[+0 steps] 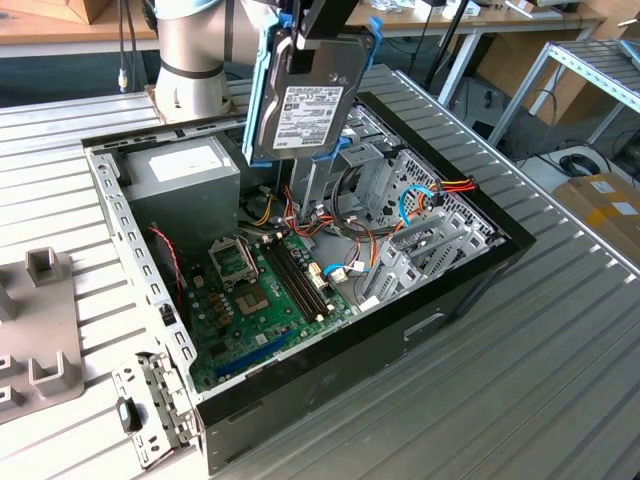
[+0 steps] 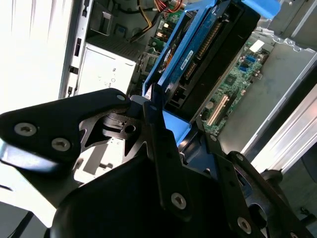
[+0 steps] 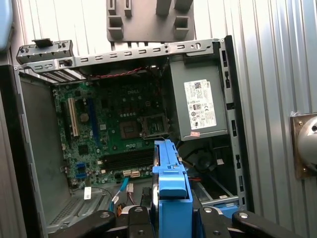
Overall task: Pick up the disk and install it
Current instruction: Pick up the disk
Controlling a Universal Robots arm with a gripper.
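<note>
A slatted metal tabletop [image 1: 540, 330] carries an open black computer case [image 1: 330, 375] lying on its side, its inside facing up. At the far end of the case, toward the exterior view's left, stands the thick grey base of the robot arm [image 1: 195, 50].

Inside the case, a grey power supply box [image 1: 185, 185] with a white label fills the far corner on the exterior view's left. A green circuit board [image 1: 255, 300] covers the floor of the case, nearer the camera. A silver metal drive cage [image 1: 420, 215] sits on the exterior view's right, with red, yellow and orange cables [image 1: 455, 187] running beside it. Outside the case, a grey plastic holder block [image 1: 40, 330] rests on the tabletop at the exterior view's left.

The disk [image 1: 300, 110] hangs in the air above the far part of the case, between the power supply box and the drive cage. It stands nearly upright, with its white label facing the exterior camera and blue plastic along its edges.

The claw [image 1: 325, 20] pinches the disk by its upper edge, so the disk hangs directly below it. In the first wrist view, black fingers [image 3: 136, 218] press on either side of the blue frame.
</note>
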